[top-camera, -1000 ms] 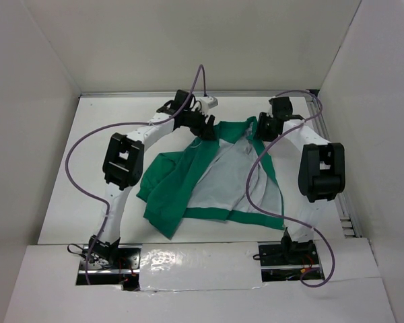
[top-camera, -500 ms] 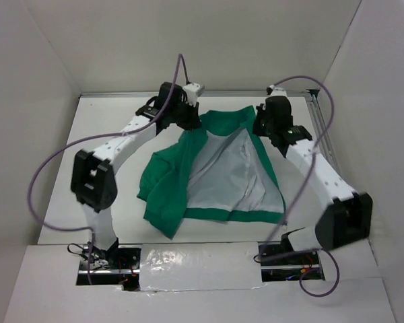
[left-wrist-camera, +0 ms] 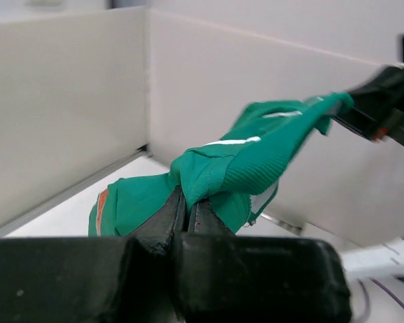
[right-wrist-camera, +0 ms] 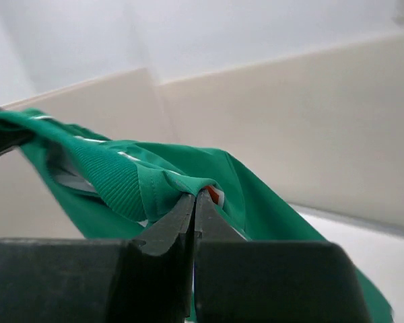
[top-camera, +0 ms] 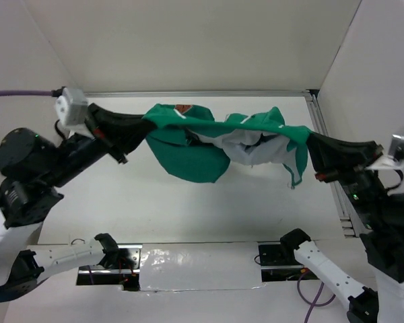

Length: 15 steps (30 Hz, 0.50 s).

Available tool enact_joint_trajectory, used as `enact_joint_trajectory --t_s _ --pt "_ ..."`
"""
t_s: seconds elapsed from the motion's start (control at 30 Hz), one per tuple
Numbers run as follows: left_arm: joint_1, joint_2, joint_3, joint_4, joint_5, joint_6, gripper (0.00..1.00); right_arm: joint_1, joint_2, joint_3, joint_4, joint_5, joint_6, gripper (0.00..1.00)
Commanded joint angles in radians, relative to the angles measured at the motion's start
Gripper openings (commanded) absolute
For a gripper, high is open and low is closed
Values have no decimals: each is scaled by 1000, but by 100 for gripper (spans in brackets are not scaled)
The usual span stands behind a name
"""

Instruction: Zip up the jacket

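Observation:
The green jacket [top-camera: 195,145] hangs in the air above the table, stretched between both grippers, its grey lining [top-camera: 246,151] showing near the middle. My left gripper [top-camera: 145,124] is shut on the jacket's left end; in the left wrist view the jaws [left-wrist-camera: 188,202] pinch the ribbed green fabric [left-wrist-camera: 242,165]. My right gripper [top-camera: 310,142] is shut on the right end; in the right wrist view the jaws [right-wrist-camera: 195,196] pinch a green fold [right-wrist-camera: 155,178] with a bit of orange showing. The zipper is not visible.
The white table [top-camera: 188,208] lies below, enclosed by white walls at the back and sides. A metal rail [top-camera: 326,168] runs along the right edge. Both arm bases sit at the near edge.
Both arms have lifted the jacket off the table and pulled it taut between them, swinging up and outward toward the camera. Earlier the jacket lay open on the table.

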Motion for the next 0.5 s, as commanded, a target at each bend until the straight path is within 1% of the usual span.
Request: enact_joint_trajectory --t_s 0.0,0.07,0.17,0.2,0.27,0.3,0.33,0.37,0.4,0.43,0.47 --pt "1 -50 41 10 185 -14 0 -2 -22 76 -28 -161 -50 0" --pt "1 -58 66 -9 279 -15 0 -11 -11 134 -40 -191 -50 0" --pt "1 -53 113 -48 304 -11 0 -28 27 165 -28 -215 -41 0" --pt "1 -35 118 -55 271 -5 0 -31 39 167 -25 -212 -38 0" --pt "1 -7 124 -64 232 18 0 -39 93 158 -15 -154 -10 0" --pt "1 31 123 -65 150 26 0 -37 113 149 -12 -131 -4 0" --pt "3 56 115 -73 120 29 0 -36 136 121 -6 -46 29 0" --pt "6 83 106 -81 85 40 0 -36 185 100 4 -18 37 0" --pt "24 141 89 -72 -20 31 0 -36 214 78 30 2 45 0" --pt "55 174 59 -73 -24 20 0 -36 282 39 40 81 80 0" --pt "104 245 42 -81 3 -19 0 -36 323 20 43 100 90 0"
